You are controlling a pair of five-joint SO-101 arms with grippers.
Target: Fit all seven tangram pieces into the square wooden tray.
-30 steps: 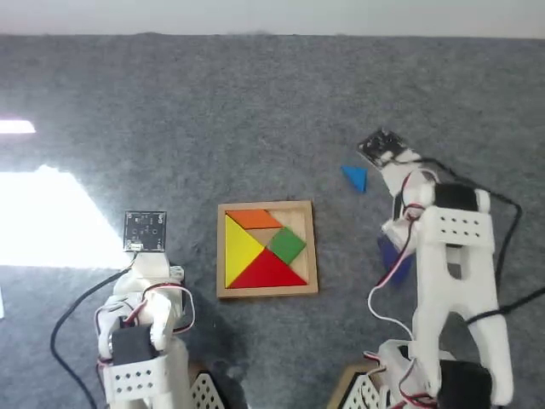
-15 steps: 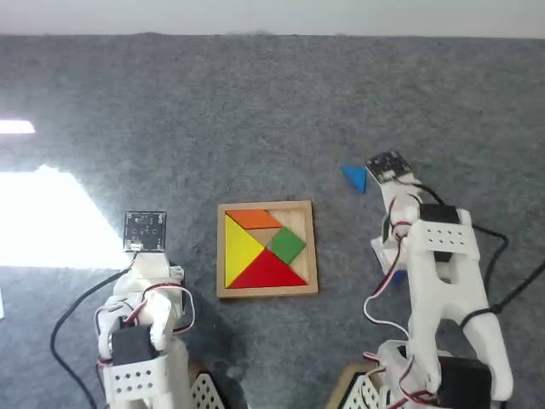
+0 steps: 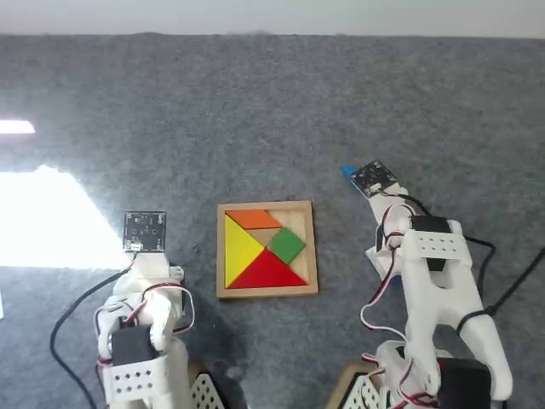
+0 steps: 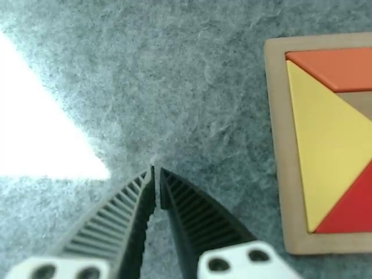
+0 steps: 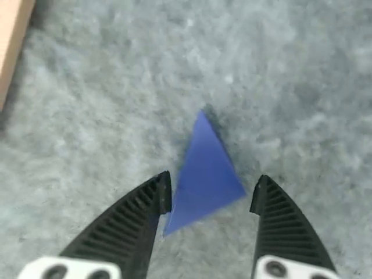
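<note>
Straddling the blue triangle (image 5: 204, 168) on the carpet (image 5: 290, 58), the right tool (image 5: 213, 176) gapes wide, gripping nothing (left tool (image 4: 156, 170) closed, empty, beside the tray (image 4: 277, 145)).

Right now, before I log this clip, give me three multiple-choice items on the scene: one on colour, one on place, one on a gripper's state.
1. The square piece in the tray is: A purple; B green; C white.
2. The blue triangle lies: A in the tray; B on the yellow piece; C on the carpet between the right gripper's fingers.
3. The left gripper is: A shut, empty; B open wide; C shut on a piece.
Answers: 1 B, it shows green in the high view; 2 C, the right wrist view has it flat between the open fingers; 3 A, its fingers meet over bare carpet.
</note>
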